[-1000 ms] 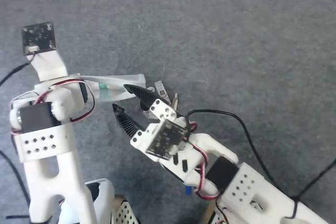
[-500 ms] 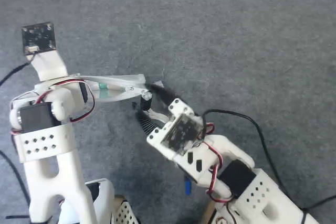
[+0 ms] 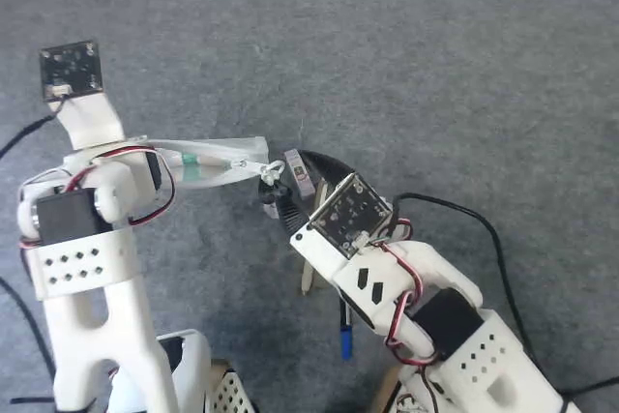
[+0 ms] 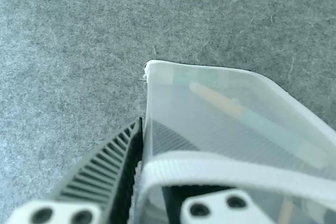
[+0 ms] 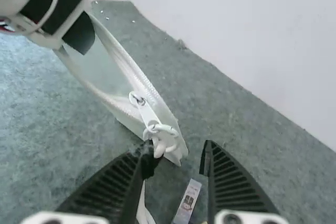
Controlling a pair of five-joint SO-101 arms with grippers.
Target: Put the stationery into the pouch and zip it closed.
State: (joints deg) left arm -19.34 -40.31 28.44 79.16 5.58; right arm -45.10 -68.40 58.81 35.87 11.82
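My left hand point(image 4: 149, 129) pinches one end of the pouch point(image 3: 218, 160), held on edge over the tabletop point(image 3: 484, 94), and my right hand point(image 5: 178, 148) sits open with the zipper pull point(image 5: 160, 132) at the other end off by its left finger's tip, so I'd centre on that tab and close, then draw straight along the zip.

I count two robot arms: one left arm point(image 3: 92, 239) and one right arm point(image 3: 416, 307). There is one see-through pouch point(image 3: 218, 163), with one zip pull point(image 5: 157, 129) on it and one pen point(image 4: 247, 116) inside. Out on the one grey mat point(image 3: 484, 94) lie one blue pen point(image 3: 344, 340), one pale stick point(image 3: 306, 273) and one small flat packet point(image 3: 298, 173).
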